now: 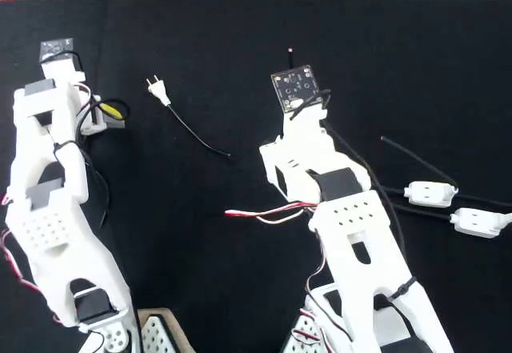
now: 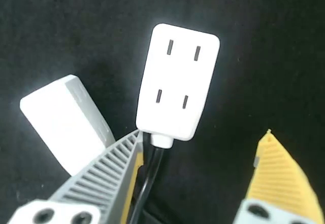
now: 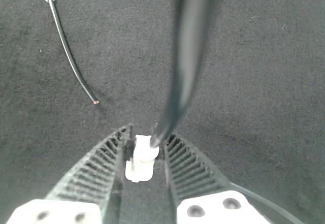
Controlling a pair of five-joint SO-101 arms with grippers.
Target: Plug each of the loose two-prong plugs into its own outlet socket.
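Nearest the arm bases, on the right arm's outer side of the table (image 1: 192, 249): an inner cord block (image 1: 430, 194) just beside an outer cord block (image 1: 478, 222), both white, probably sockets, lying well apart from the 2 tools and untouched. Farther out, the right tool (image 3: 147, 132), clamped narrow on a white 2-prong plug (image 3: 139, 162), pinching the body, with the black cord (image 3: 188, 46) rising free past the wrist camera, apparently to keep the prong end clear for pushing in; prongs themselves hidden. About as far out on the other side, the left tool (image 2: 203, 132), spread wide, grey finger (image 2: 101, 178) and yellow finger (image 2: 277, 168) well apart, gripping nothing. Straddles instead the black lead (image 2: 150, 176) of a white outlet socket (image 2: 177, 82), lead close along the grey finger, socket face up just ahead of the fingertips, 2 pairs of slots showing; seemingly posed to frame or steady the socket for an incoming plug. Just beside the socket, a tilted side block (image 2: 63, 117), white, purpose impossible to tell. Farthest, between the 2 arms, a loose plug (image 1: 158, 89) flat on the table, thin wire (image 1: 196, 135) trailing back toward the right arm to a coppery tip, not yet picked up. Likely step in hand: closing the left tool on the socket while the right tool holds its plug still; lining up hidden prongs probably the hard part later.
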